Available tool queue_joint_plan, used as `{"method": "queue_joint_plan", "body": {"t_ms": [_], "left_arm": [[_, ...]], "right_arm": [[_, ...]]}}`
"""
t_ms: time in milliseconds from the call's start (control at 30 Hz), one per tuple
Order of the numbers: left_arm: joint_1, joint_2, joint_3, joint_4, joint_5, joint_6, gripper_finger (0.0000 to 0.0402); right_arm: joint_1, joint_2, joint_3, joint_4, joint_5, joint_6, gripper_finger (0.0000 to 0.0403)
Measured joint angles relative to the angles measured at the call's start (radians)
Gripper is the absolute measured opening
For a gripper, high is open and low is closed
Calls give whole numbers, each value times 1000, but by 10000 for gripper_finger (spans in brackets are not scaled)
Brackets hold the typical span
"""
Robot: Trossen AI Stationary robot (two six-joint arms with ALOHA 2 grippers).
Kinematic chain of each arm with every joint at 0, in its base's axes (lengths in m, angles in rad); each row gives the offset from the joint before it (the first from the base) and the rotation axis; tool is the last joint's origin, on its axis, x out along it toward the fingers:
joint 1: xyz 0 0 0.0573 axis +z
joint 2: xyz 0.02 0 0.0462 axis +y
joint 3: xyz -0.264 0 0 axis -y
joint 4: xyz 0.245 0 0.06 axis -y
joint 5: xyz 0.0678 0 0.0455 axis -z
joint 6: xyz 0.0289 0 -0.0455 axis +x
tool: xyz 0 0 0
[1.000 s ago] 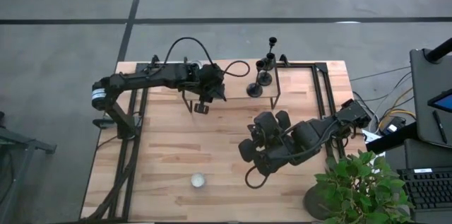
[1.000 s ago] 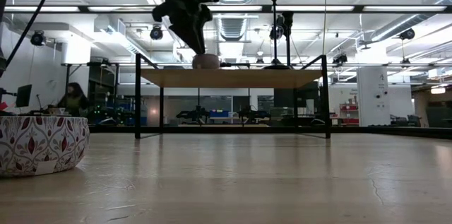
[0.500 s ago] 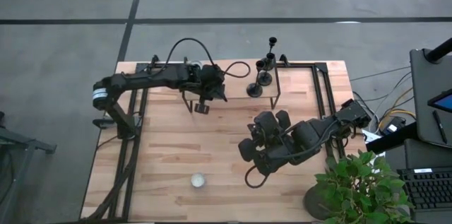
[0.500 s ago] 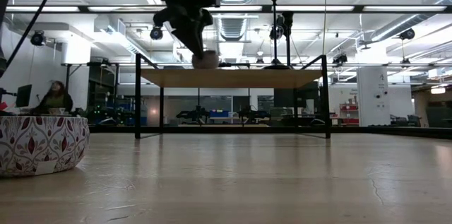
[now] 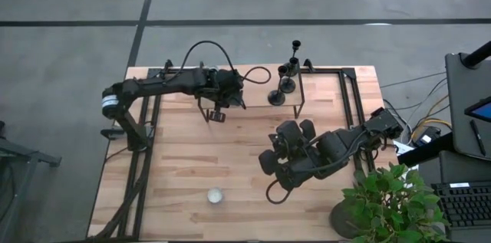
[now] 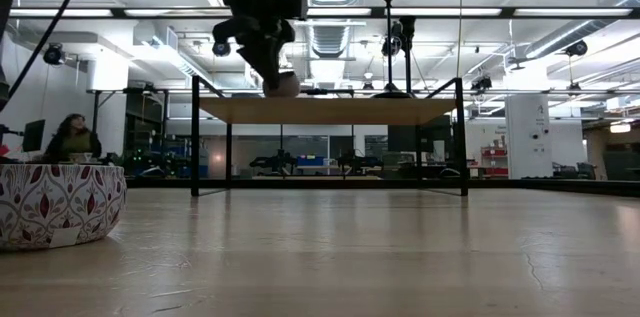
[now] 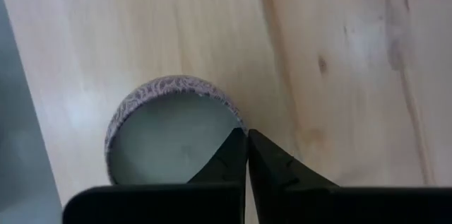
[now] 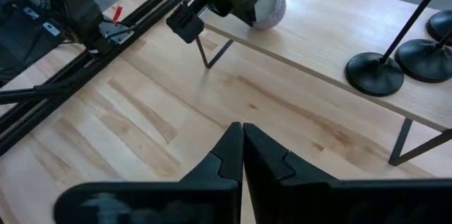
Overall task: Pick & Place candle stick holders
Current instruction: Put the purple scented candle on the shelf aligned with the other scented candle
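So three candle stick holders (image 5: 285, 82) stood clustered at the raised shelf's (image 5: 261, 90) far right end. Left gripper (image 7: 246, 155) was pinched closed above a small round pot (image 7: 173, 132), half hidden. Right gripper (image 8: 243, 143) closed too, empty, mid-table

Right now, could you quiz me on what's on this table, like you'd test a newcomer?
1. How many candle stick holders stand on the raised shelf?
2. True or false: the right gripper grips a candle stick holder.
3. Which gripper is above the raised shelf? A: the left gripper. B: the right gripper.

Key: 1. Three. 2. False: its fingers are shut on nothing, over the table. 3. A.
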Motion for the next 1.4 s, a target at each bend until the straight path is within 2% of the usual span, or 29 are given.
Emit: {"method": "queue_joint_plan", "body": {"t_ms": [200,467,800,1067,1233,1400], "left_arm": [[21,-14,0,-12,-18,-3,2],[64,-27,11,-117,-37,-18,1],[93,-35,17,-242,-42,-109,0],[95,-37,17,-240,-49,-139,0],[95,-41,17,-234,-124,-172,1],[95,-47,17,-231,-89,-172,29]], "right_arm": [[0,0,0,0,6,0,9],[-1,0,0,1,9,-3,9],[-3,0,0,3,34,-6,8],[-5,0,0,4,34,-9,8],[-5,0,0,5,34,-11,8],[-5,0,0,5,34,-11,8]]}}
